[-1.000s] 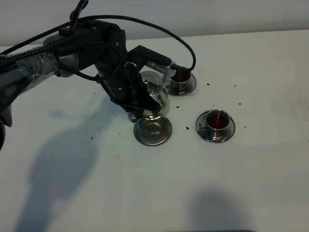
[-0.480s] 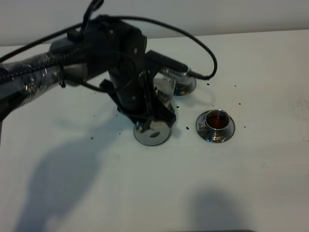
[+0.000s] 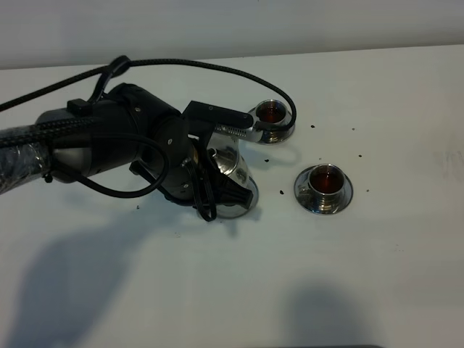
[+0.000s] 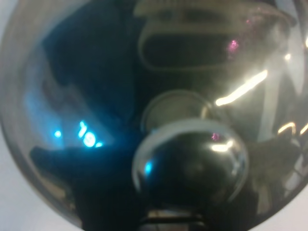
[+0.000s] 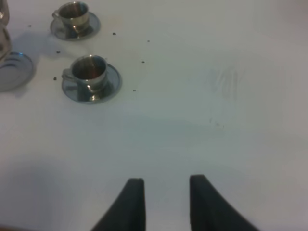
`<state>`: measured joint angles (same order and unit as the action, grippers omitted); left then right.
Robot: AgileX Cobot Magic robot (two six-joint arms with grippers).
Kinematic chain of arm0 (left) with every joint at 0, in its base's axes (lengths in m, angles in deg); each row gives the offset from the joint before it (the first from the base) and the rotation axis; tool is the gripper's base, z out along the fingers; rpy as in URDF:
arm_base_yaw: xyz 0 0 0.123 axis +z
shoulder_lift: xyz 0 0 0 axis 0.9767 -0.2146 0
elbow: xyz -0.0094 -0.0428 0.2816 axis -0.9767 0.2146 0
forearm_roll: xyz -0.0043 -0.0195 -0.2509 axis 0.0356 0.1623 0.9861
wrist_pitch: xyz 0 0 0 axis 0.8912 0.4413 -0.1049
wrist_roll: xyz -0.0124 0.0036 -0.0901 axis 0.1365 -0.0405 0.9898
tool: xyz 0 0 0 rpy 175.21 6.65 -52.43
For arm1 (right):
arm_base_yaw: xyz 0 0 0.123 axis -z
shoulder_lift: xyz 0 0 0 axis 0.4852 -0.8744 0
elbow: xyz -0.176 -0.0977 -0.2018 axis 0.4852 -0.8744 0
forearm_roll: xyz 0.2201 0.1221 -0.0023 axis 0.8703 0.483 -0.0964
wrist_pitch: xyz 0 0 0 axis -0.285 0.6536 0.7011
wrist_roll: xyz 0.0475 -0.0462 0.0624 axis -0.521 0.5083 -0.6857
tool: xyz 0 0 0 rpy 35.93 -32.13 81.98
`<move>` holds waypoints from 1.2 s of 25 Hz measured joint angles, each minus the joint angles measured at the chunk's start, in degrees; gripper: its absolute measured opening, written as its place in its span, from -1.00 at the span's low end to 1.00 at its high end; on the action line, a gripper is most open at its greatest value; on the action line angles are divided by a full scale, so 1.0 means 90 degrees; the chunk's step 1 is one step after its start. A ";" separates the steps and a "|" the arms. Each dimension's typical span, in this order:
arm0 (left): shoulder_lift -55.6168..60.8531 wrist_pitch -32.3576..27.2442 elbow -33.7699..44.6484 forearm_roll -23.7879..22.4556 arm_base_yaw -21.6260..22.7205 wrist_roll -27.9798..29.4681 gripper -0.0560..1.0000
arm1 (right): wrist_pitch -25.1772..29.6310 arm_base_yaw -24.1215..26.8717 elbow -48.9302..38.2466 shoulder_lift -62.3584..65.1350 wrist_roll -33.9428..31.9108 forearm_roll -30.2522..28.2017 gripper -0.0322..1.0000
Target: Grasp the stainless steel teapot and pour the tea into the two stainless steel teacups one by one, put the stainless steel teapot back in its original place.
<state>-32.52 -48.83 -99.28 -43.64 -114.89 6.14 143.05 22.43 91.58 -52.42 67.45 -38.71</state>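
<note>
teapot [image 3: 226, 165] lowered onto mostly hidden saucer [image 3: 249, 204], left gripper [image 3: 217, 190] obscured

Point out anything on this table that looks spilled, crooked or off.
Small dark specks lie scattered on the white table around the two cups, like stray tea leaves or splashes. Both cups sit upright on their saucers, holding reddish tea.

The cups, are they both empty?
No, both cups hold dark red tea in the high view.
</note>
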 joint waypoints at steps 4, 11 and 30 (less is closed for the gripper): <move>-0.0006 0.0113 0.0017 0.0000 0.0000 0.0033 -0.47 | 0.0000 0.0000 0.0000 0.0000 0.0000 0.0000 -0.51; -0.0208 0.0145 0.0017 -0.0001 0.0000 0.0033 -0.47 | 0.0000 0.0000 0.0000 0.0000 0.0000 0.0000 -0.51; -0.0512 0.0448 0.0017 -0.0004 0.0000 -0.0029 -0.48 | 0.0000 0.0000 0.0000 0.0000 0.0000 0.0000 -0.51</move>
<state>-37.13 -44.80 -99.12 -43.68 -114.89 5.88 143.05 22.43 91.58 -52.42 67.45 -38.71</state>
